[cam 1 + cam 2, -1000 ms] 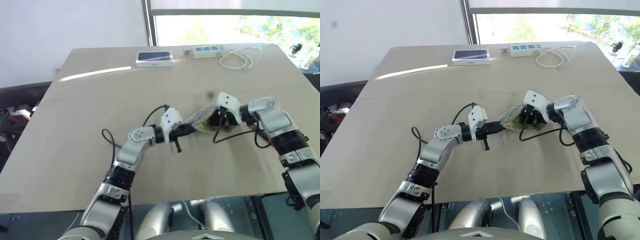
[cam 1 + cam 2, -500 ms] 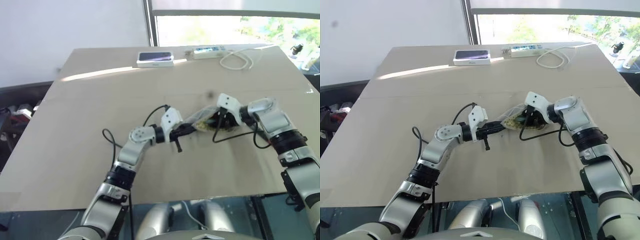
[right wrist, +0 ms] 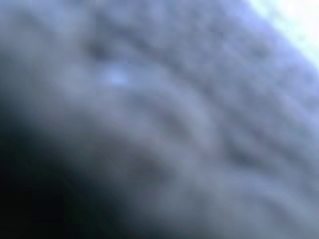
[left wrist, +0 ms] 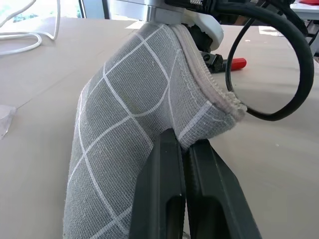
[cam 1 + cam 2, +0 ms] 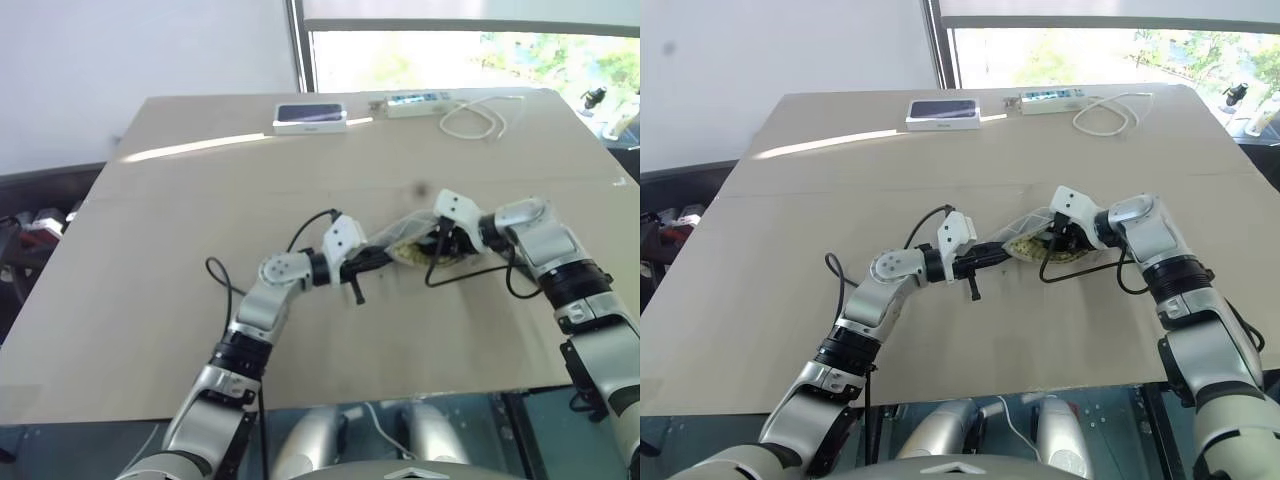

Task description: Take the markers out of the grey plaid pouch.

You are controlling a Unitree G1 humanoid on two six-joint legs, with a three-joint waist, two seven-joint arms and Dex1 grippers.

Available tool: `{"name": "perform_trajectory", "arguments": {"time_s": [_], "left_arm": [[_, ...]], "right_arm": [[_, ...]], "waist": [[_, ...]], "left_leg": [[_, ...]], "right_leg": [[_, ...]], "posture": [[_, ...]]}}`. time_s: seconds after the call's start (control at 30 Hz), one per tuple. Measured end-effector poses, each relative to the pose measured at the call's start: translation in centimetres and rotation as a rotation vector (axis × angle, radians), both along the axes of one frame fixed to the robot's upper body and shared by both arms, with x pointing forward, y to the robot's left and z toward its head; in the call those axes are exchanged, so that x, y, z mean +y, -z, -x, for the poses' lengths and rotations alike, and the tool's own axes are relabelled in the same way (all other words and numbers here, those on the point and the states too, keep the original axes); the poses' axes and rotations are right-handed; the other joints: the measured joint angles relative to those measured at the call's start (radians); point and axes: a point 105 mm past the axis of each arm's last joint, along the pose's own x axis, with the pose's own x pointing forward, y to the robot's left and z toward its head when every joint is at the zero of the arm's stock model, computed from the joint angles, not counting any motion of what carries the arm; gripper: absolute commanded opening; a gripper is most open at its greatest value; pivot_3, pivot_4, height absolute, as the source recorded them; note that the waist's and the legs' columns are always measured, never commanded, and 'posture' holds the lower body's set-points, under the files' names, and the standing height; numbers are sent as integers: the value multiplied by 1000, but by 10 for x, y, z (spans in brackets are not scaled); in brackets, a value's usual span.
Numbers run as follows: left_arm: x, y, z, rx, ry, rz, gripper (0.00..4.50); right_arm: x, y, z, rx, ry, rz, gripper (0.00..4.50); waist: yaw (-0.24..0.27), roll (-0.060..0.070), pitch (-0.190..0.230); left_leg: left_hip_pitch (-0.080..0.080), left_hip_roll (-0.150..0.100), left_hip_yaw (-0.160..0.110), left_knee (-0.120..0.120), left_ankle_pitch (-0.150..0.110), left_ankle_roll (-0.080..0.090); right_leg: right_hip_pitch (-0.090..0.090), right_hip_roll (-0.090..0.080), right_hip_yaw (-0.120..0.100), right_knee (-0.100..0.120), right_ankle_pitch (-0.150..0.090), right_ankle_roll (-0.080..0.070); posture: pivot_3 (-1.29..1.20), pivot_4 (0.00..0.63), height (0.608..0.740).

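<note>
- The pouch (image 4: 129,114) is soft woven fabric, grey with thin white grid lines, a stitched pale zipper band along its mouth; the lining at the mouth looks yellowish-tan in the head views.
- It sits near the middle of the table (image 5: 150,260), lifted off the surface and sagging between the two grippers.
- The left gripper (image 4: 185,149) has its two smooth black fingers pressed together on the pouch's edge near the mouth, pinching the cloth.
- The right gripper (image 5: 1052,238) is pushed into the pouch's mouth; its fingers are hidden by the fabric, so I cannot tell how far apart they stand or whether they have anything.
- A red part (image 4: 234,63) with a dark end sits on the right arm just behind the pouch, in the left wrist view.
- A thick black cable (image 4: 279,59) loops from the right wrist beside the mouth.
- The table is pale, matt and wood-toned.
- At its far edge: a flat white box (image 5: 309,117) with dark top, a white power strip (image 5: 417,101), and a coiled white cable (image 5: 480,118), all well apart from the pouch.
</note>
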Motion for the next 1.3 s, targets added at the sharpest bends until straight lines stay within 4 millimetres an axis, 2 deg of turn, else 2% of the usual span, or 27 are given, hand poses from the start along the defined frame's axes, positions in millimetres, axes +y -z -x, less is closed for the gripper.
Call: {"name": "perform_trajectory", "arguments": {"time_s": [0.37, 0.7, 0.97, 1.17, 1.3], "left_arm": [[0, 0, 0, -2, 0, 1, 0], [5, 0, -5, -19, -59, -4, 0], [5, -2, -8, -44, -86, -5, 0], [8, -5, -12, -63, -124, 1, 0], [10, -7, -14, -70, -137, 6, 0]], "right_arm": [[2, -4, 6, -76, -33, 34, 814], [16, -11, 33, -246, -102, 92, 814], [11, -20, 43, -374, -93, 129, 814], [7, -28, 44, -494, -52, 88, 814], [6, -36, 44, -510, 10, 19, 814]], "waist": [[4, 0, 0], [11, 0, 1], [13, 0, 2], [13, 0, 2], [13, 0, 2]], "left_leg": [[-2, 0, 0, 0, 0, 0], [-7, 0, 0, -1, 0, 0], [-7, 0, 0, -1, 0, 0], [-7, 0, 0, -1, 0, 0], [-6, 0, 0, -1, 0, 0]], "right_leg": [[-2, 0, 0, 0, 0, 0], [-7, 0, 0, -1, 0, 0], [-7, 0, 0, -1, 0, 0], [-7, 0, 0, -1, 0, 0], [-7, 1, 0, -1, 0, 0]], "posture": [[0, 150, 740], [0, 150, 740], [0, 150, 740], [0, 150, 740], [0, 150, 740]]}}
